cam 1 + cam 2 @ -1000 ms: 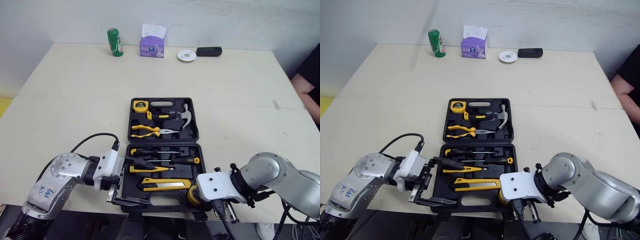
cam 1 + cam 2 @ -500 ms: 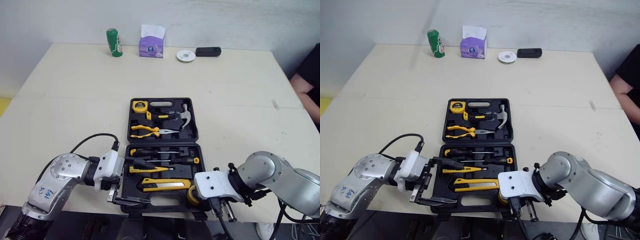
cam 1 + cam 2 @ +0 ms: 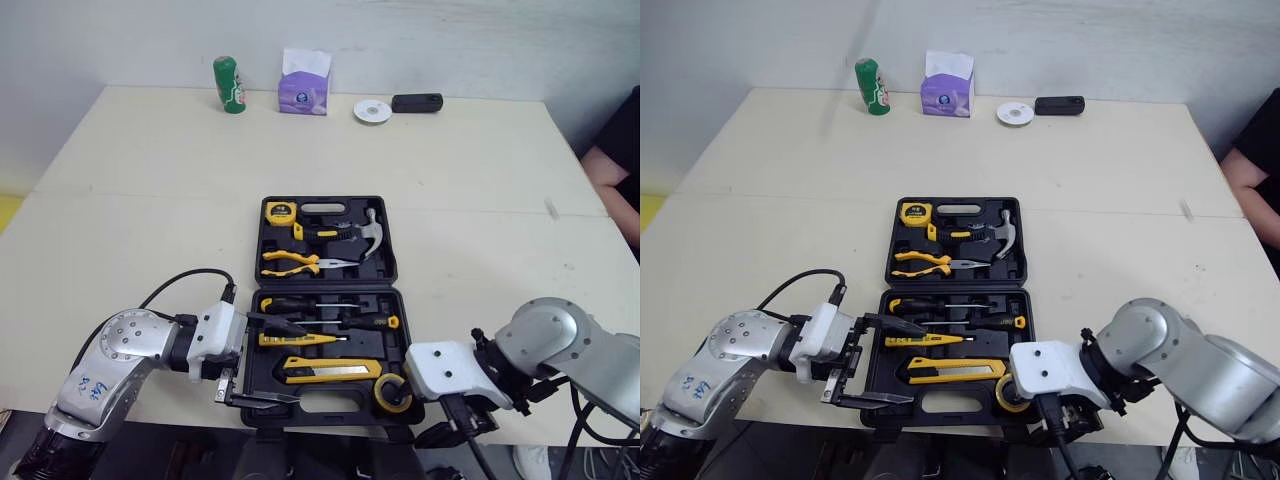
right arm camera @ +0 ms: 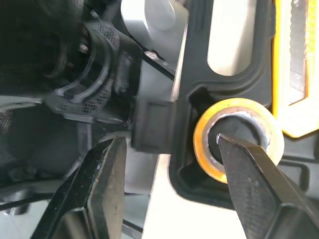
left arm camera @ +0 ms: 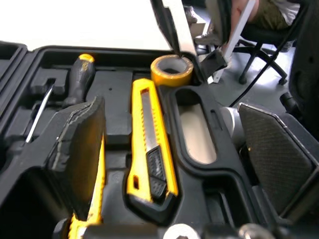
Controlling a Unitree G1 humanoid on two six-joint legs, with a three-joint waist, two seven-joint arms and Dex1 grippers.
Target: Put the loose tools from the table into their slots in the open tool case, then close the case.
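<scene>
Yellow tape roll (image 4: 239,104) sits in the case (image 3: 327,286) corner; right tool (image 4: 169,142) and left tool (image 3: 298,363) both spread apart.

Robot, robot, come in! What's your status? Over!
Left gripper open at tool case near-left corner. Right gripper open, one finger over tape roll. Case open, tools slotted.

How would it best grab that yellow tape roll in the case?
The tape roll lies flat, hole up, in the case's near right corner, its sides walled in. So probably from straight above, pinching its wall: one tip in the hole, one just outside.
</scene>
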